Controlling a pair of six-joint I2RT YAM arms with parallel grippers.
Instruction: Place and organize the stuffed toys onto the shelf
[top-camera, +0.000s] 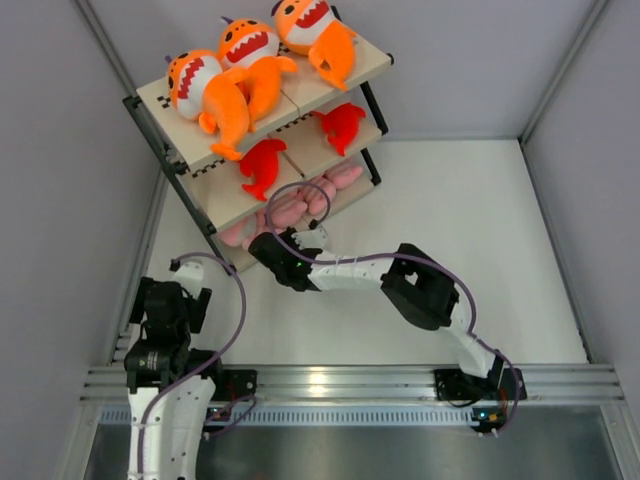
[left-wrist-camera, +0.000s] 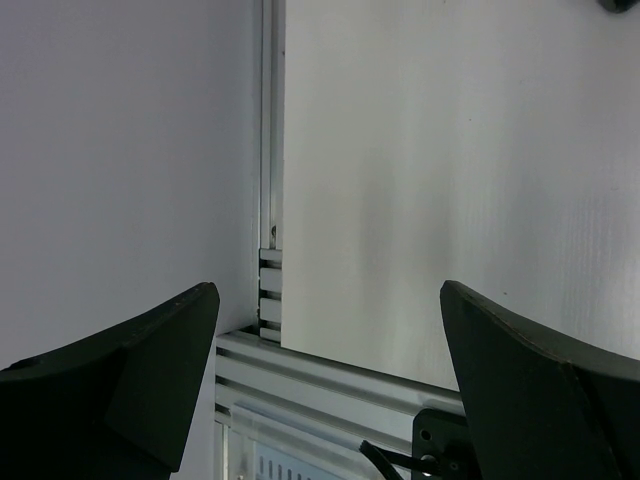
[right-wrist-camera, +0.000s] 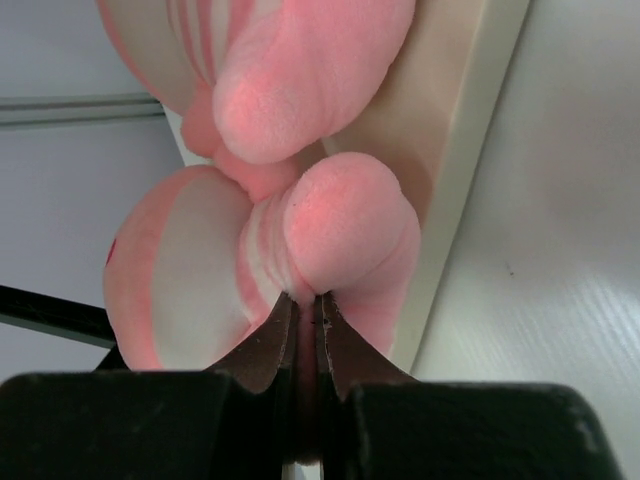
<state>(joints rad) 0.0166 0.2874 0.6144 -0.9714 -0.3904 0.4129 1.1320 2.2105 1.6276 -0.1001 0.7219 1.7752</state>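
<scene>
The shelf (top-camera: 365, 62) stands at the back left. Three orange sharks (top-camera: 245, 75) lie on its top board. Two red sharks (top-camera: 264, 164) lie on the middle board. Several pale pink plush toys (top-camera: 315, 195) lie on the bottom board (right-wrist-camera: 470, 130). My right gripper (top-camera: 262, 243) is at the bottom board's front edge, shut on a pink plush toy (right-wrist-camera: 340, 225), pinching a fold of it (right-wrist-camera: 306, 300). Another pink plush (right-wrist-camera: 300, 70) lies beyond it. My left gripper (left-wrist-camera: 330, 300) is open and empty, raised near the table's near left corner.
Grey walls enclose the white table (top-camera: 470, 230) on both sides. An aluminium rail (top-camera: 340, 382) runs along the near edge. The left wrist view shows the left wall (left-wrist-camera: 120, 150) and a rail corner (left-wrist-camera: 270, 290).
</scene>
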